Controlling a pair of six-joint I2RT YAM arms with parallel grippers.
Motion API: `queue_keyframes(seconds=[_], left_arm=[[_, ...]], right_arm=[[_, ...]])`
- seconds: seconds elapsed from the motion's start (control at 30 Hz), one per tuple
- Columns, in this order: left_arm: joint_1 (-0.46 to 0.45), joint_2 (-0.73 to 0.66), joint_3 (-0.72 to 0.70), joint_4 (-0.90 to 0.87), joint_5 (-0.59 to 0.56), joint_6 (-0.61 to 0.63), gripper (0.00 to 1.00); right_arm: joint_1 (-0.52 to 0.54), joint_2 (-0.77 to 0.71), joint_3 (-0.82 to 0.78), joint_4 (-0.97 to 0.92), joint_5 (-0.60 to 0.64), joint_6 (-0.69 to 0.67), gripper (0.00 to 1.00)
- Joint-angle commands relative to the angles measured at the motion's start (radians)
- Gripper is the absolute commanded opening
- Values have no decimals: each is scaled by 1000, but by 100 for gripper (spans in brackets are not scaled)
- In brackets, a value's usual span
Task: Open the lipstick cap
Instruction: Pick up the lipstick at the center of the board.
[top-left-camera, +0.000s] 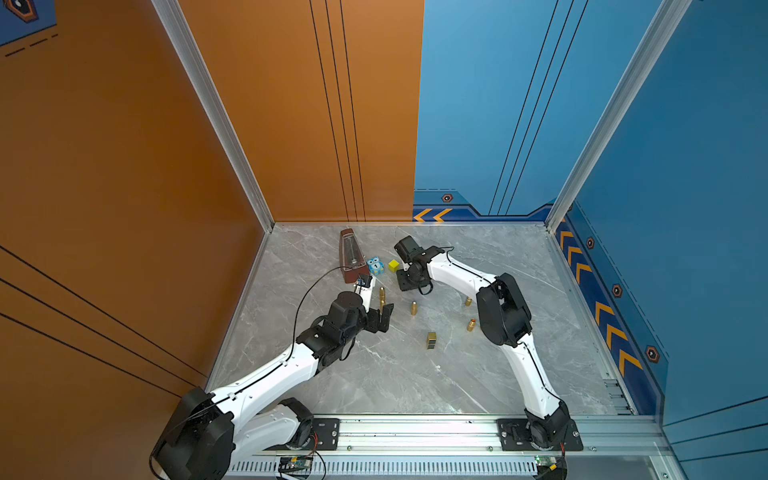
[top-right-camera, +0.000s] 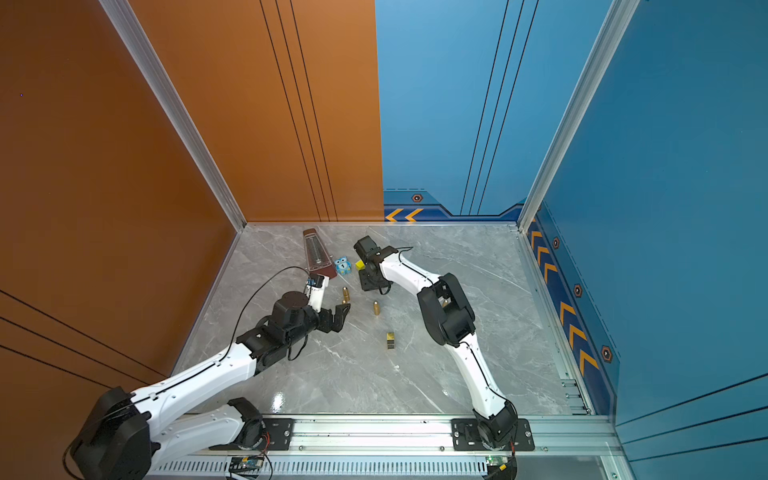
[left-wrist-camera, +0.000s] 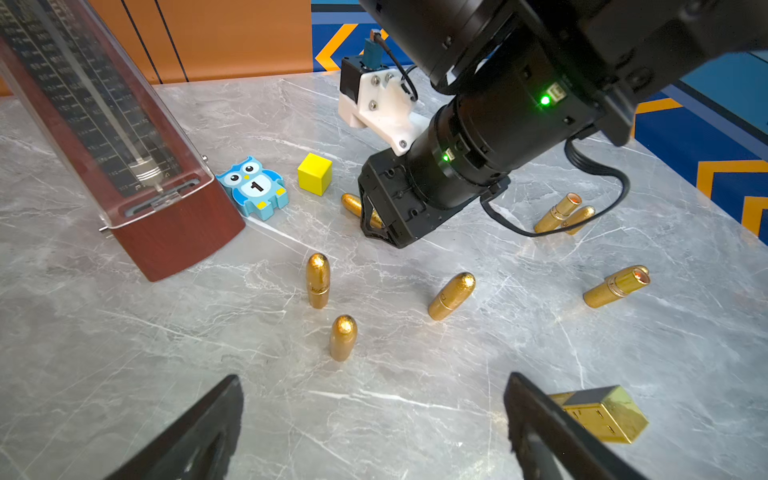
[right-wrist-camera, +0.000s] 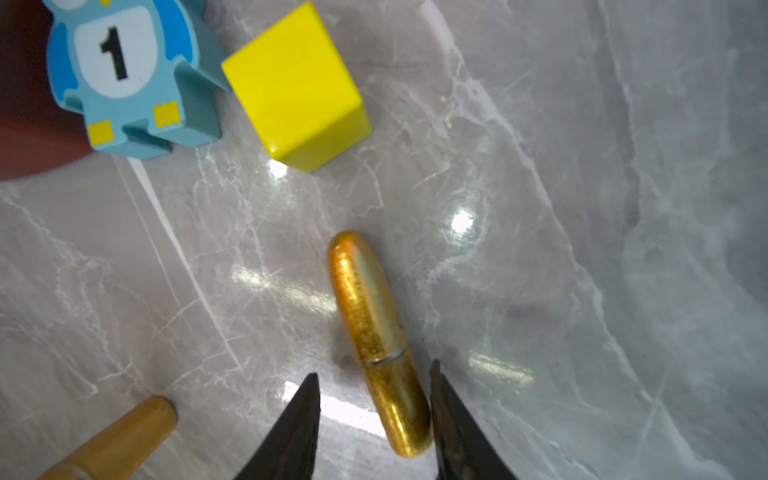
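Tabletop (top-left-camera: 415, 382), grey marble. Metronome (top-left-camera: 351, 257) at far left. Left gripper (left-wrist-camera: 372, 376) spread wide, empty, over tabletop left of centre. Right gripper (right-wrist-camera: 374, 368) low at far centre, jaws partly apart. Owl block (right-wrist-camera: 120, 70) and yellow cube (right-wrist-camera: 291, 79) right of metronome. Gold lipstick (right-wrist-camera: 370, 307), capped, lies flat just near of cube; one end sits between right jaws, gap showing, not clamped.

Left arm (top-left-camera: 270, 374) extended forward and low, elbow bent; left tool (left-wrist-camera: 372, 380) with jaws spread wide. Right arm (top-left-camera: 525, 365) arched high, wrist bent downward; right tool (right-wrist-camera: 373, 370) pointing down, jaws narrowly apart.
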Motion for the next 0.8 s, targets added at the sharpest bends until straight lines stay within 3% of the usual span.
queue_keyframes(seconds=[0.0, 0.33, 0.77], left_arm=[[14, -6, 0, -8, 23, -14, 98], [24, -14, 0, -8, 30, -18, 99], [29, -9, 6, -8, 37, -17, 99]], right_arm=[[5, 40, 39, -36, 34, -31, 44], [0, 114, 124, -94, 159, -10, 41], [-14, 167, 188, -102, 135, 22, 34]])
